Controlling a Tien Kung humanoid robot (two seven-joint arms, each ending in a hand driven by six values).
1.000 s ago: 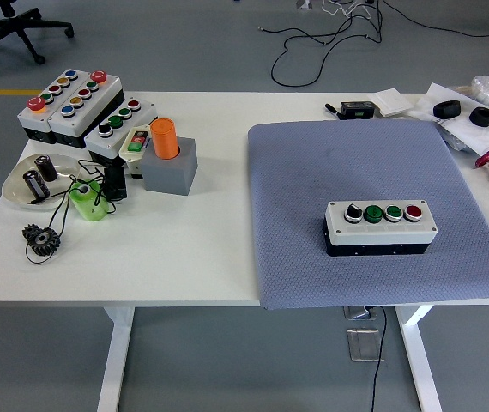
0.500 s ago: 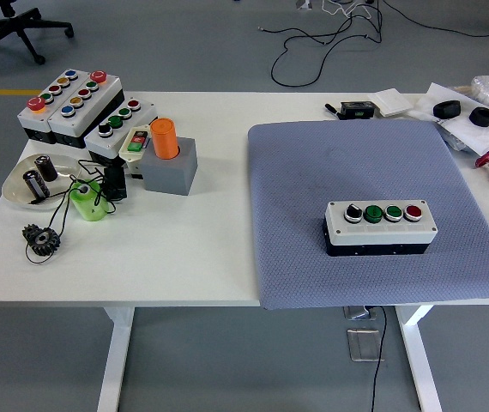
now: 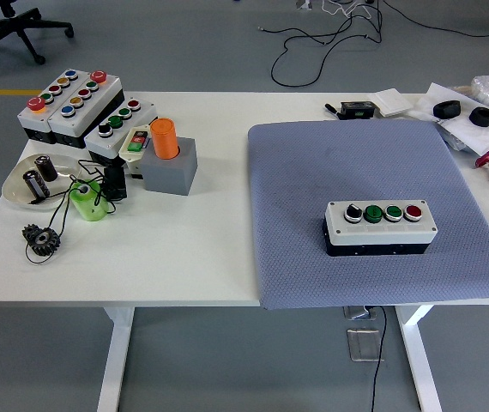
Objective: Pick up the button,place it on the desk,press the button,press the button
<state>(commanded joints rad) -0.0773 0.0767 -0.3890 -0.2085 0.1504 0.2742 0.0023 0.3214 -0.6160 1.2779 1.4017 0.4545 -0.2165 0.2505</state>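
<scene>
— Right now, no hands in view, neither left nor right, so cannot tell whether fingers are spread, curled or pinching anything.

— Where's the button box [image 3: 381,228]?

— Resting on the grey mat [image 3: 313,172], right half of the counter [image 3: 193,249], toward the mat's near edge. Four buttons along the top: black [image 3: 353,211], two green, red [image 3: 413,211] at the right end.

— Looks untouched. Worst risks from here?

— Probably slipping in the grasp: smooth, blocky, wide for one hand. Could tip off the mat's near edge if nudged instead of gripped.

— And the set-down?

— Bare counter only between mat and the left clutter. Orange cylinder [image 3: 165,138] in its grey block [image 3: 172,167], green piece [image 3: 88,201] with loose wires, gear [image 3: 42,238], more boxes [image 3: 73,103] far left. Too far left and something gets knocked or snagged.

— Then the pressing?

— Buttons close together, so easy to hit a neighbour or two at once. Light box may slide or tilt under an off-centre push.
</scene>
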